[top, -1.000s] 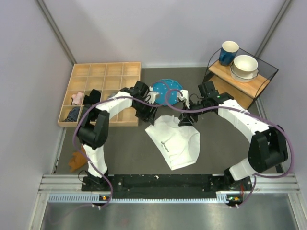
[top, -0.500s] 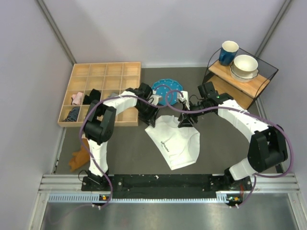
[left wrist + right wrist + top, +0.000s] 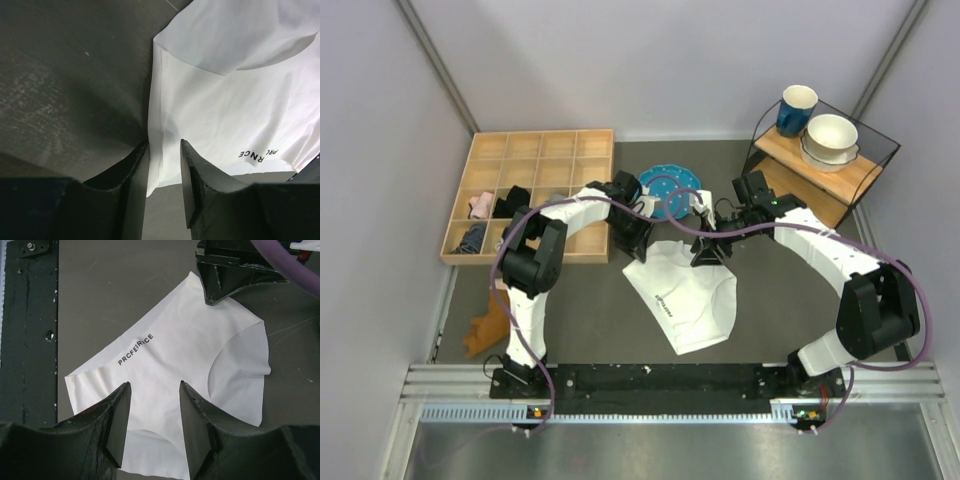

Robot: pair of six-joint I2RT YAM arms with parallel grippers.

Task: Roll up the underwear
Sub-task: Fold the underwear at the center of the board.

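The underwear (image 3: pixel 685 295) is a white pair of briefs lying flat on the dark table, with dark lettering on the waistband (image 3: pixel 136 349). My left gripper (image 3: pixel 633 243) is at its far left corner. In the left wrist view its jaws (image 3: pixel 164 142) stand narrowly apart, low over the table, with the cloth's edge (image 3: pixel 159 150) between them. My right gripper (image 3: pixel 708 253) hovers over the far right part of the underwear (image 3: pixel 175 340), and the right gripper (image 3: pixel 154 384) is open with nothing in it.
A blue plate (image 3: pixel 668 185) lies just beyond both grippers. A wooden compartment tray (image 3: pixel 540 133) with small cloth bundles is at the far left. A wire rack (image 3: pixel 820 170) holding a bowl (image 3: pixel 831 137) and mug (image 3: pixel 797 108) stands at the far right. A brown cloth (image 3: pixel 480 330) lies near left.
The left gripper's jaws have narrowed around the underwear's corner edge and the left arm has shifted slightly right. The right arm and the underwear have not moved.
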